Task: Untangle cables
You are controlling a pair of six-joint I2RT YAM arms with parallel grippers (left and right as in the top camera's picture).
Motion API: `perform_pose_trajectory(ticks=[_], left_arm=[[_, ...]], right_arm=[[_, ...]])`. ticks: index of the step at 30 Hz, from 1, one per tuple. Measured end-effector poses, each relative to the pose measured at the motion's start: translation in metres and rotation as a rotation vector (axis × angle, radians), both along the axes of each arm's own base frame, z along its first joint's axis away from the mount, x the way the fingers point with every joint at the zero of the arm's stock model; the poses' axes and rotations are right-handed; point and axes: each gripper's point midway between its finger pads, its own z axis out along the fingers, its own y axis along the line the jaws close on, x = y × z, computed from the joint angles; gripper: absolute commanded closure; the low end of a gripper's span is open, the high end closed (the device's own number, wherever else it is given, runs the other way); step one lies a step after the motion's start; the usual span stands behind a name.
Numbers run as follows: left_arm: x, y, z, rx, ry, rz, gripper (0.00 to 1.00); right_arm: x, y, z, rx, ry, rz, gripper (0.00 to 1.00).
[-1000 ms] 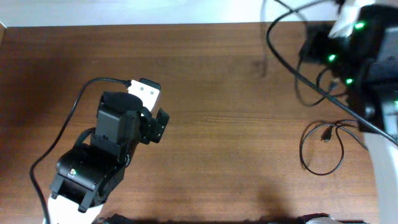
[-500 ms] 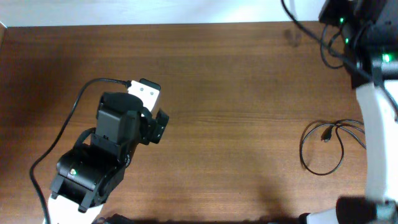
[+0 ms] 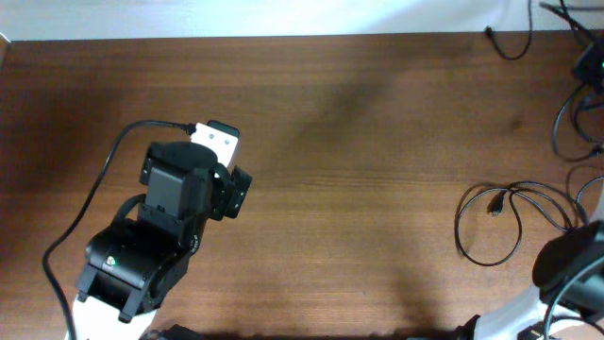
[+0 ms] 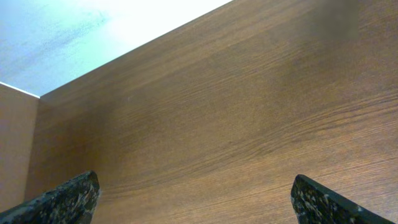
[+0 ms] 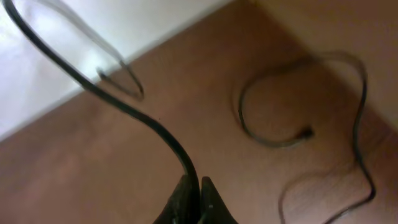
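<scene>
Cables (image 3: 493, 207) lie at four o'clock on your smooth wood-grain desk (image 3: 377, 142). They are thin, black, limp loops, likely light, springy and quick to slide. Your left hand (image 4: 193, 202), at eight o'clock, gapes wide with nothing between its speckled fingers. Your right hand (image 5: 193, 198) pinches one rubbery cord (image 5: 155, 132). Take hold near the small plug (image 5: 305, 132), I'd judge.
</scene>
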Motion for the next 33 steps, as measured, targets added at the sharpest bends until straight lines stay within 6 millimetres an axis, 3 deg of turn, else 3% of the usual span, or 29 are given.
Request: perform_pose_trajectory(ticks=[8, 10, 19, 22, 26, 28, 29, 30, 31, 33], left_arm=[[-0.002, 0.001, -0.003, -0.001, 0.014, 0.006, 0.01], [-0.003, 0.002, -0.004, 0.002, 0.021, 0.007, 0.01], [-0.005, 0.002, -0.006, 0.006, 0.031, 0.007, 0.01], [-0.005, 0.002, -0.006, 0.006, 0.031, 0.007, 0.01], [-0.005, 0.002, -0.006, 0.006, 0.031, 0.007, 0.01], [-0.005, 0.002, -0.006, 0.006, 0.032, 0.006, 0.01], [-0.005, 0.002, -0.006, 0.007, 0.032, 0.007, 0.01], [-0.005, 0.002, -0.006, 0.007, 0.032, 0.007, 0.01], [-0.006, 0.003, -0.007, 0.008, 0.036, 0.007, 0.01], [-0.007, 0.003, -0.008, 0.011, 0.042, 0.006, 0.01]], right_arm=[[0.017, 0.024, -0.105, 0.175, 0.172, 0.086, 0.96], [0.019, 0.03, -0.117, 0.188, 0.192, 0.1, 0.96], [0.016, 0.061, -0.125, 0.224, 0.246, 0.153, 0.96], [0.021, 0.072, -0.122, 0.223, 0.241, 0.179, 0.96], [0.033, 0.083, -0.096, 0.194, 0.161, 0.215, 0.96], [0.037, 0.084, -0.064, 0.157, 0.083, 0.224, 0.45], [0.036, 0.082, -0.044, 0.127, 0.044, 0.216, 0.35], [0.031, 0.074, -0.02, 0.081, 0.006, 0.189, 0.29], [0.026, 0.065, -0.002, 0.043, -0.018, 0.164, 0.29], [0.007, 0.04, 0.018, 0.01, -0.031, 0.07, 0.31]])
